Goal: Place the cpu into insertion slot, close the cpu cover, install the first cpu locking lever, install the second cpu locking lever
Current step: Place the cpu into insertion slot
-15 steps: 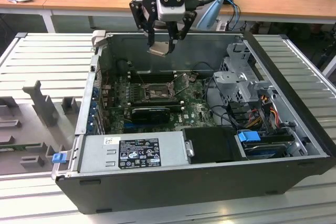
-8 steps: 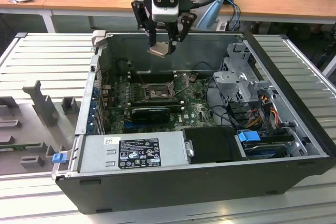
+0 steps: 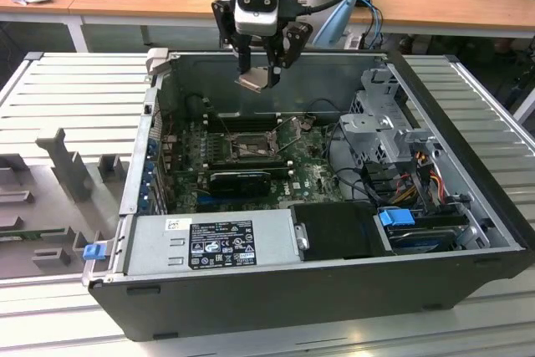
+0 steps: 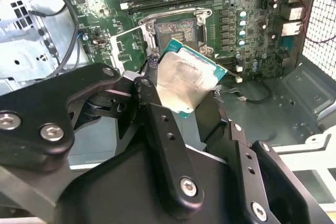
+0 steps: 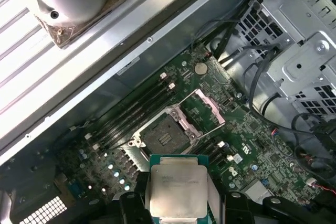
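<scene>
Silver-grey cpu (image 5: 175,190), seemingly smudged on top, sits clamped in the tool (image 3: 260,75).

The cpu (image 5: 176,190) is showing a dull, smudged metal top against matt black gripper fingers (image 4: 157,129) — the cpu cover (image 5: 212,107) is dull bare metal over glossy green circuit board (image 5: 247,145).
</scene>
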{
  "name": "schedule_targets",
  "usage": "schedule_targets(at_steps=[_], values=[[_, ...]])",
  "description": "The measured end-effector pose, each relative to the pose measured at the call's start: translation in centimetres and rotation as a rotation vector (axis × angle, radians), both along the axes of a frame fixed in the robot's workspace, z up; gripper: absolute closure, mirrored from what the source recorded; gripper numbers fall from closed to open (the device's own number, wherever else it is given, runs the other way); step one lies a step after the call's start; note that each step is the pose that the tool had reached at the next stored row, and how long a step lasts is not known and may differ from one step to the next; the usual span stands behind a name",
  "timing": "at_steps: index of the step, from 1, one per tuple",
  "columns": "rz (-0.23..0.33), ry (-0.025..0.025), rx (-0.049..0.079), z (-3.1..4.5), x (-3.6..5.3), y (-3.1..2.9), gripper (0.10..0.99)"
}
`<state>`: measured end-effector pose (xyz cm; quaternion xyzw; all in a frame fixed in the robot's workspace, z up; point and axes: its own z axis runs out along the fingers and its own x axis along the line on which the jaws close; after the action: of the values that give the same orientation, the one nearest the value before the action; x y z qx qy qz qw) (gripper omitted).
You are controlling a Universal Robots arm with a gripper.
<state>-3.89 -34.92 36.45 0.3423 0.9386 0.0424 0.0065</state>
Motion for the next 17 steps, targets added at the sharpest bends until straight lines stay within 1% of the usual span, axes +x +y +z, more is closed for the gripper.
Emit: schedule_targets(at_steps=[3, 8, 17], values=[[-0.035, 0.0000, 0.000, -0.01, 0.00, 0.00, 0.557], [-0.060, 0.0000, 0.000, -0.05, 0.00, 0.00, 0.557], [-0.061, 0.0001, 0.000, -0.22, 0.00, 0.00, 0.557]])
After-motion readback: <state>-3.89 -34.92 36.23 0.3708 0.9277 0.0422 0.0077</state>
